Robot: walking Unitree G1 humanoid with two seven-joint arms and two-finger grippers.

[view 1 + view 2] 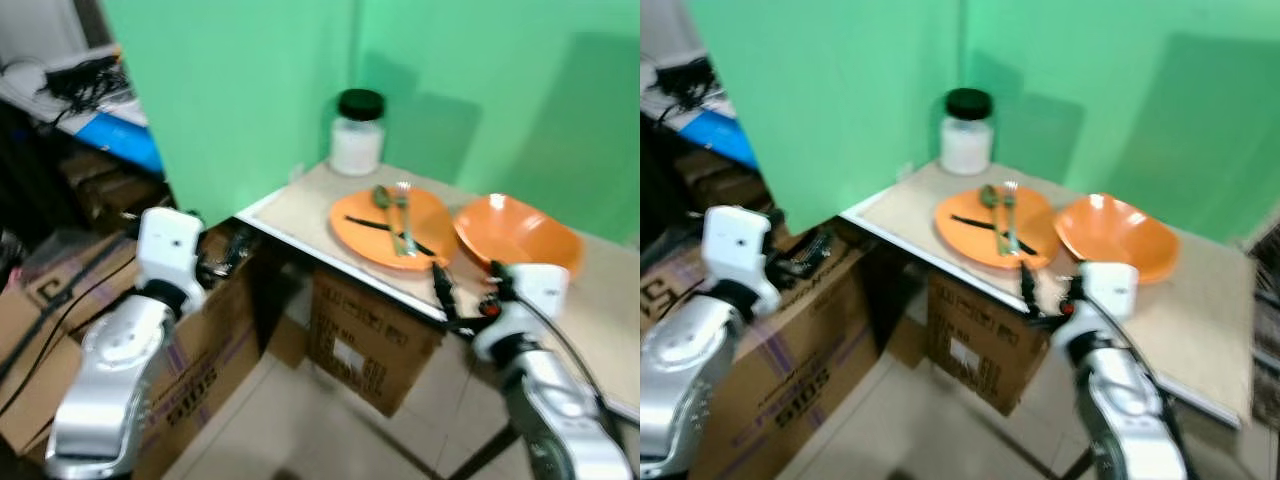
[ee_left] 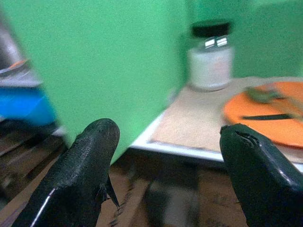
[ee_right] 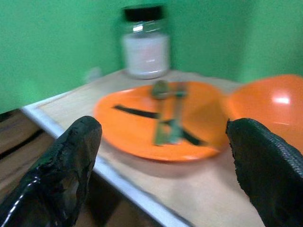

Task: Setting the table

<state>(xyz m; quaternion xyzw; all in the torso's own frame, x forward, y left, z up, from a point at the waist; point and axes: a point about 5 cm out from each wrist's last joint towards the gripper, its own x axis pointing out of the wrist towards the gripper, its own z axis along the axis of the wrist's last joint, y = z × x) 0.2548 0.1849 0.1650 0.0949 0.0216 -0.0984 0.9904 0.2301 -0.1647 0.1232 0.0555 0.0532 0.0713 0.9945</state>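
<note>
Beige table (image 1: 310, 215) against green wall (image 1: 250, 90)

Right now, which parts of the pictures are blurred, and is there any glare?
Left eye view: soft motion blur everywhere, shadows on the green wall. Right wrist view: orange plate smeared, glare spot on the orange bowl. Left wrist view: jar hazy, with bright reflections.

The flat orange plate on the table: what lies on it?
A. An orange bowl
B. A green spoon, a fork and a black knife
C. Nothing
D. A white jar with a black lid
B: the flat orange plate carries a green spoon, a fork and a black knife laid across them.
</note>
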